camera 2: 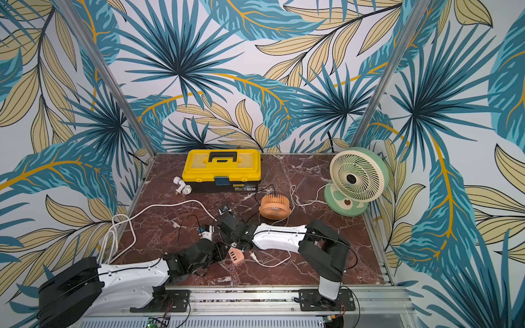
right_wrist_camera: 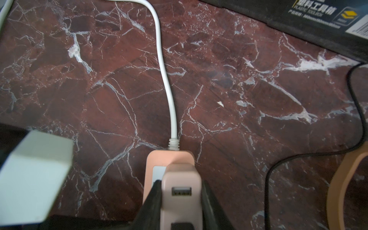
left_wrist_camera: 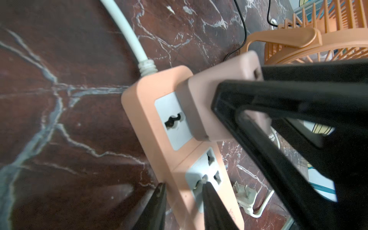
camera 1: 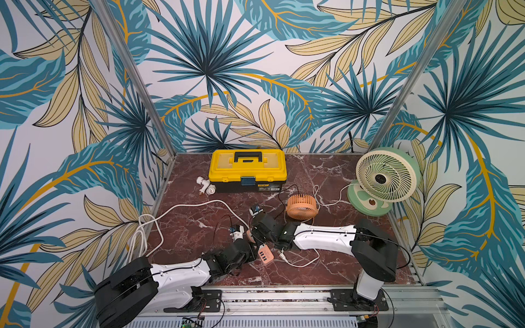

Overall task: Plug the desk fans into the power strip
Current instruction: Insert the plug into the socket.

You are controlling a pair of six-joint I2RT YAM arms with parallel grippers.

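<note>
Lower centre of the counter (camera 1: 199, 227): the right pincer (right_wrist_camera: 180, 201) pinches a pink adapter (left_wrist_camera: 221, 103) seated in 1 socket of the power strip (left_wrist_camera: 151, 111). The left pincer (left_wrist_camera: 185, 191) straddles the strip's edge, steadying it. The adapter looks nearly home; a white plug (left_wrist_camera: 244, 194) lies loose beside.

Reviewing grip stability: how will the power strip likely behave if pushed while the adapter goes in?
The power strip looks light and flat on smooth marble, so it would probably slide rather than tip. Its thick white cord seems stiff and may swing it round. The left gripper, astride its edge, probably steadies it.
</note>
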